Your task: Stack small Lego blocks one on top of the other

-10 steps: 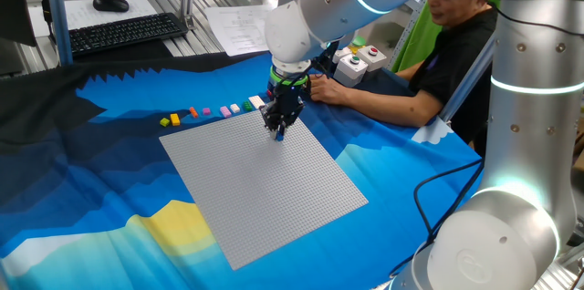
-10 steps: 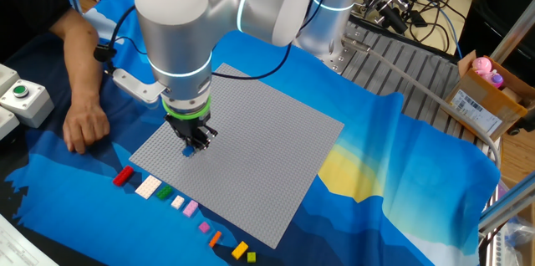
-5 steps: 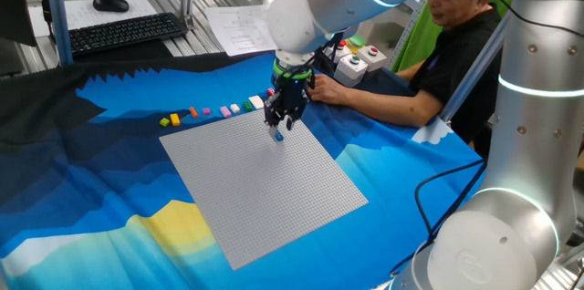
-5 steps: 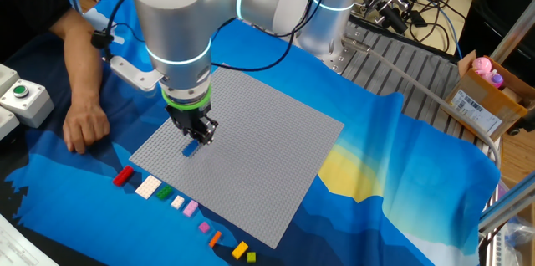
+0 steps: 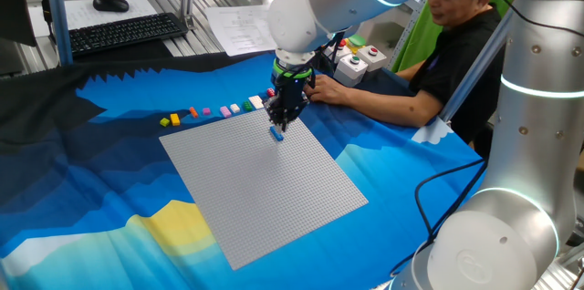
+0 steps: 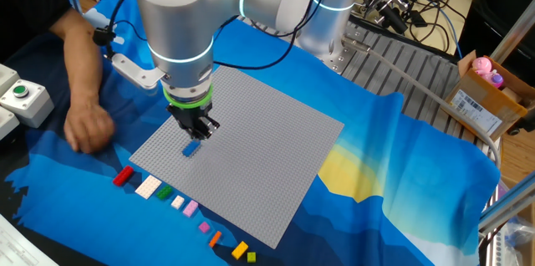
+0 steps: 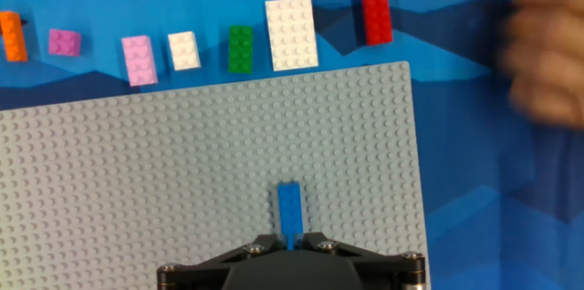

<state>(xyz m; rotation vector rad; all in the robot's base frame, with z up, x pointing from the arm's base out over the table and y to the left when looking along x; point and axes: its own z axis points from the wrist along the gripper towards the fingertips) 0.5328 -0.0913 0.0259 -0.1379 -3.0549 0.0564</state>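
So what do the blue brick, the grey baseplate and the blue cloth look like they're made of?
Blue brick: likely hard moulded plastic, smooth, with crisp edges and studs.
Grey baseplate: probably rigid plastic, matte, with a flat regular grid of studs.
Blue cloth: seemingly printed fabric, since it shows soft folds and wrinkles.

Open room: most of grey baseplate (image 6: 251, 145) bare | Obstacles: lone blue brick (image 7: 289, 210) near edge; brick row (image 7: 187, 46) just off edge; person's hand (image 6: 88, 128) beside corner
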